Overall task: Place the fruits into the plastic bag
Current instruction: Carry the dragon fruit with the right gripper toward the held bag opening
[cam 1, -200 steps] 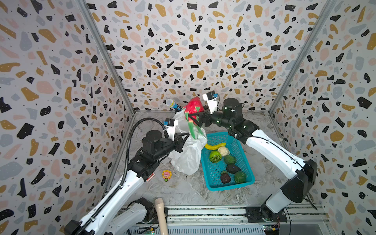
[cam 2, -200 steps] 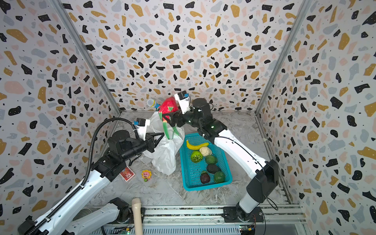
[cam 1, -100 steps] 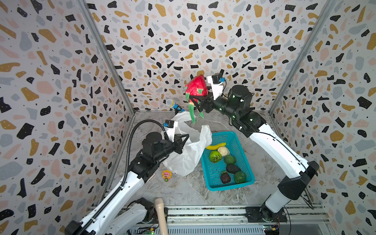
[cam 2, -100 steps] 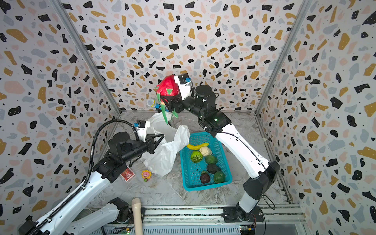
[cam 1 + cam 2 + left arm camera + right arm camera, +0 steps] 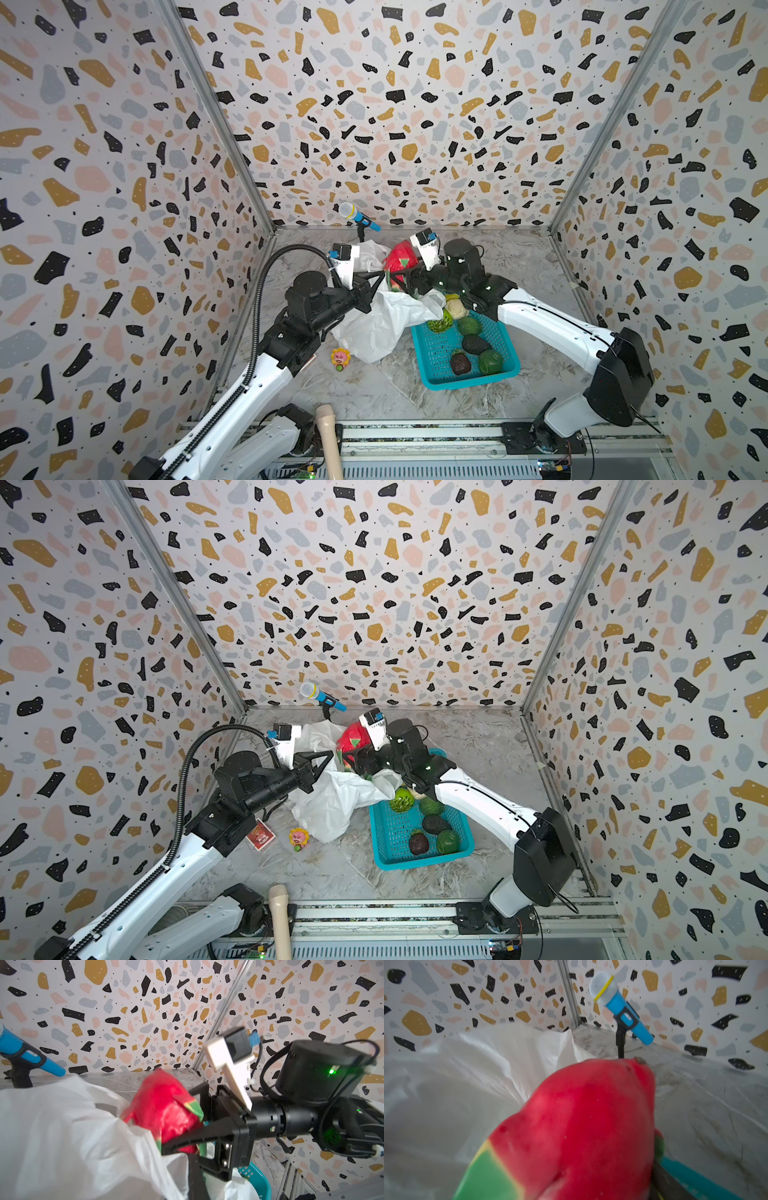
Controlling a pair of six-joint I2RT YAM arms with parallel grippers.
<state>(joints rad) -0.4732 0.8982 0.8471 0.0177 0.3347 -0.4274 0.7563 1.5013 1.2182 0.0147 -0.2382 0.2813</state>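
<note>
A red dragon fruit [image 5: 401, 259] [image 5: 352, 742] with green scales sits in my right gripper [image 5: 400, 279] [image 5: 354, 763], which is shut on it just above the mouth of the white plastic bag [image 5: 374, 328] [image 5: 332, 804]. The fruit [image 5: 581, 1126] fills the right wrist view and hides the jaws, with bag film [image 5: 467, 1084] behind it. My left gripper [image 5: 380, 276] [image 5: 196, 1184] is shut on the bag's rim and holds it up. The other fruits lie in the teal basket [image 5: 469, 384]: a bumpy green one [image 5: 440, 324], a dark brown one [image 5: 460, 363] and several more.
A blue toy microphone [image 5: 357, 216] stands on a stand at the back wall. A small sunflower-face toy [image 5: 340, 359] and a red card pack [image 5: 260, 834] lie left of the bag. A wooden handle [image 5: 328, 436] sticks up at the front rail.
My right gripper lifted the dragon fruit high, then brought it down to the bag's mouth. A bag flap now drapes over the basket's far left corner. The left gripper kept its hold.
</note>
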